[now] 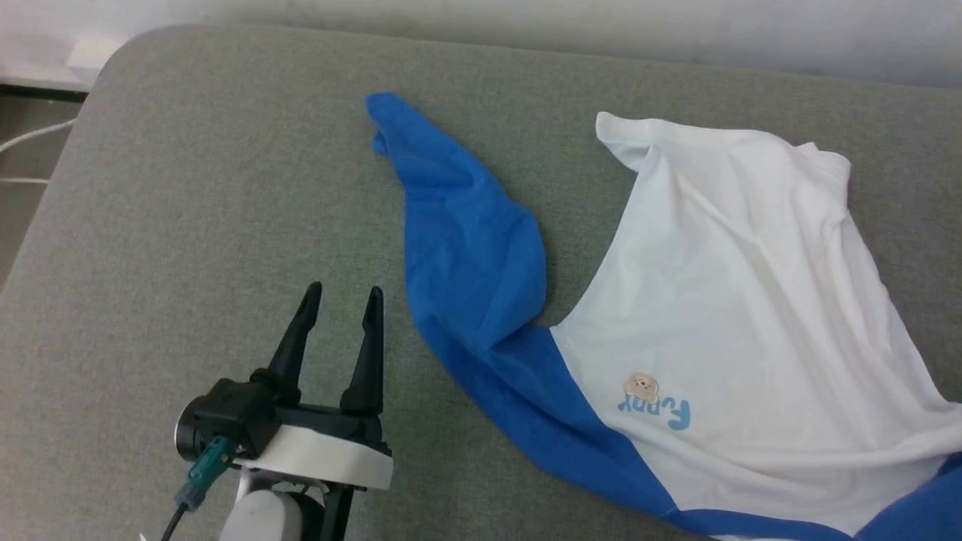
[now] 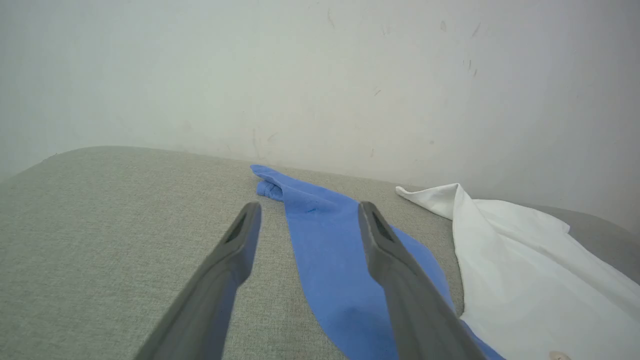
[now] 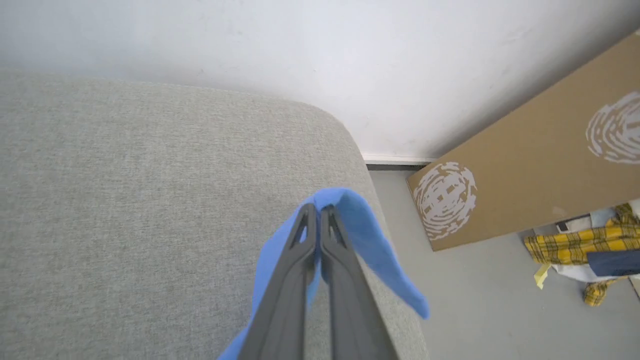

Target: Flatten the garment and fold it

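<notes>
Right pincer was clamped shut on a blue sleeve of the garment.
Left pincer stood wide and empty above the grey cushion; the garment's other sleeve lay just right of its fingertips, the white body farther right.

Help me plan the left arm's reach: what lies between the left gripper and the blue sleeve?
Just a narrow stretch of bare grey cushion between the left gripper and the sleeve, seen in the head view.
</notes>
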